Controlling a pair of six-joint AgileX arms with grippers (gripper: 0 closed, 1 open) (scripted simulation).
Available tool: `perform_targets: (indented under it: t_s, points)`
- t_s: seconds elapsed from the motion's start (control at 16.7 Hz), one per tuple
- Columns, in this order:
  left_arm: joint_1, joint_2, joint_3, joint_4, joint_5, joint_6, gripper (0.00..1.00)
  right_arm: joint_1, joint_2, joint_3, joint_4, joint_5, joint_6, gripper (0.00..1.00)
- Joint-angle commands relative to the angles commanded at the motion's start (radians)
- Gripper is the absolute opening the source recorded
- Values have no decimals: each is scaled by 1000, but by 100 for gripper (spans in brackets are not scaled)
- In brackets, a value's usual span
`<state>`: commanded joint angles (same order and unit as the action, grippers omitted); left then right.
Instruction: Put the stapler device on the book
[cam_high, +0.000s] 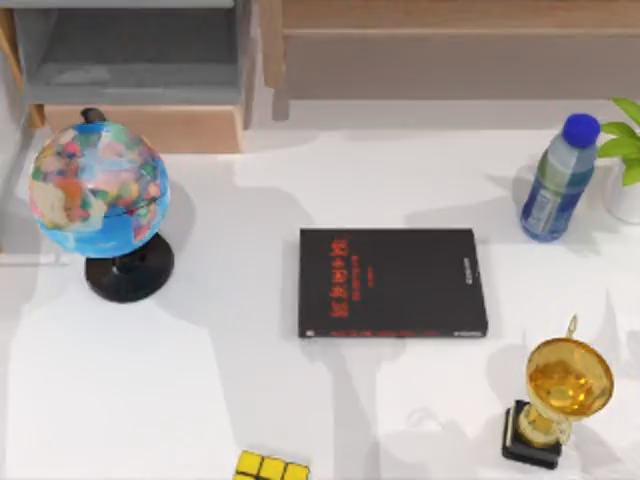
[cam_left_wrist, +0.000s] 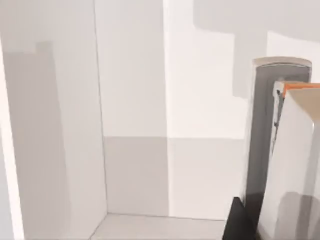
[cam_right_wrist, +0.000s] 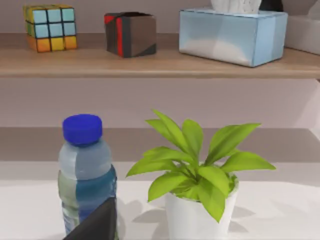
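Note:
The book (cam_high: 392, 283) lies flat at the middle of the table, black with red lettering along its left part and pale text near its right edge. Nothing rests on its cover. The stapler device is out of view. A dark sliver of my left gripper (cam_left_wrist: 238, 224) juts into the left wrist view, facing white walls. In the right wrist view a dark corner of my right gripper (cam_right_wrist: 98, 223) shows in front of the water bottle (cam_right_wrist: 86, 176).
A globe (cam_high: 100, 195) stands at the left and a blue-capped water bottle (cam_high: 558, 180) and potted plant (cam_high: 626, 160) at the back right. A gold trophy (cam_high: 558, 398) is at the front right, a yellow cube (cam_high: 270, 467) at the front edge. Shelves run along the back.

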<state>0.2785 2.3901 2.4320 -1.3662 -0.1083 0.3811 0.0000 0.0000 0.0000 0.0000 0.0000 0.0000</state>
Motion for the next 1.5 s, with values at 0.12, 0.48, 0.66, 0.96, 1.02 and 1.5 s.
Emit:
perform_targets:
  t_s: [0.12,0.48,0.66,0.96,1.02,1.5]
  points:
    - [-49,-70,-12,-22,-46,-44,0,0,0,0,0,0,0,100]
    - [-333,-194,-41,-50,-119,-303,0,0,0,0,0,0,0,100]
    - [-536,-181,-52,-32,-116,-544,0,0,0,0,0,0,0,100]
    - [-878,-57,-107,8,-47,-941,0,0,0,0,0,0,0,100]
    - [-935,-28,-120,15,-28,-998,0,0,0,0,0,0,0,100]
    - [-1079,60,-157,35,37,-1139,0,0,0,0,0,0,0,100]
